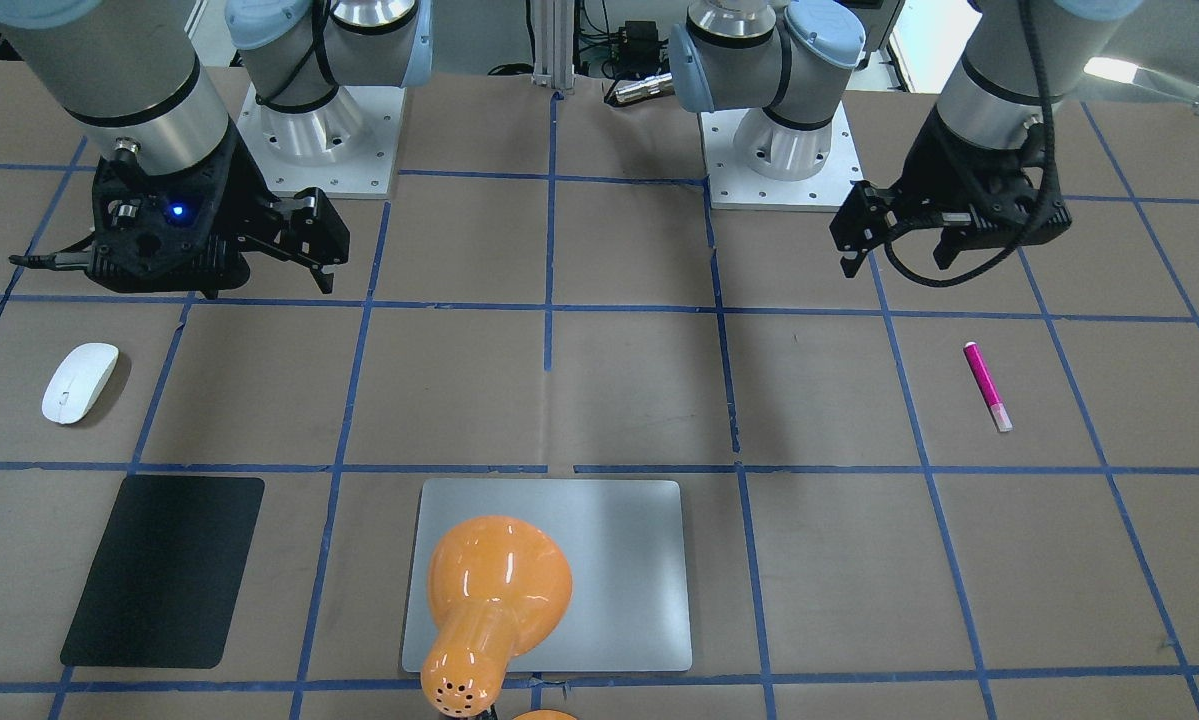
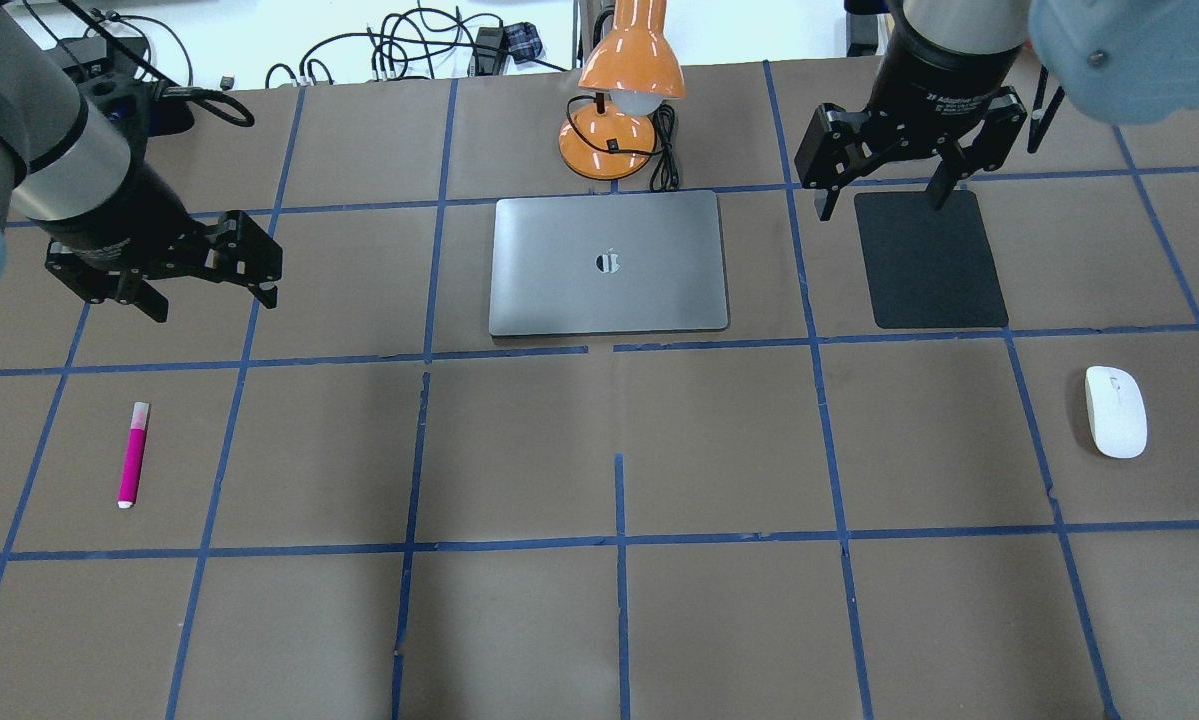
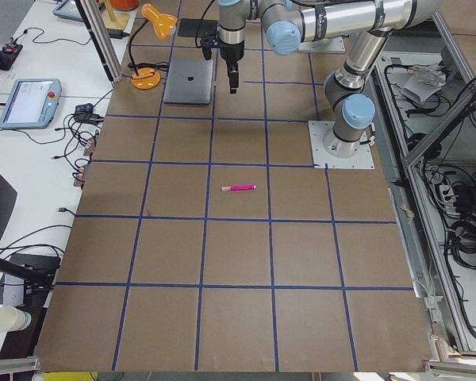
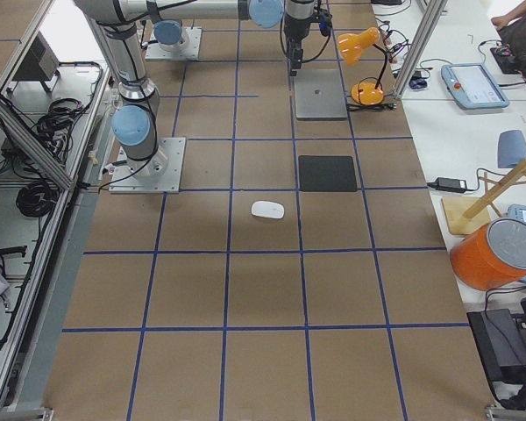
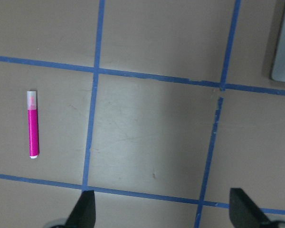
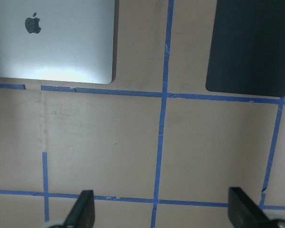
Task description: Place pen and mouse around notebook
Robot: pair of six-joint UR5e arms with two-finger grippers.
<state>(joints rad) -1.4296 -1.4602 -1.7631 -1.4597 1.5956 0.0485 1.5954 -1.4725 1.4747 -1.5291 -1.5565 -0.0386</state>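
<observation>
The overhead view shows the notebook [image 2: 559,270] whole, while in the front-facing view the orange lamp [image 1: 499,580] covers part of it. The pen [image 2: 133,455] lies on the tabletop [image 2: 719,620] well off to the robot's left. The mouse [image 2: 1116,412] lies well off to its right, past the black pad [image 2: 929,270]. Both arms hang above the tabletop, the left gripper [image 2: 214,300] and right gripper [image 2: 881,205] spread wide and empty.

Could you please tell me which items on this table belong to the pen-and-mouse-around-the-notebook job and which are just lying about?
Belong to the job:
- pen, on the robot's left side
- mouse, on its right side
- notebook, mid-table, closed

Just lying about:
- black pad, apart from the notebook, on the mouse's side
- orange lamp, just beyond the notebook
</observation>
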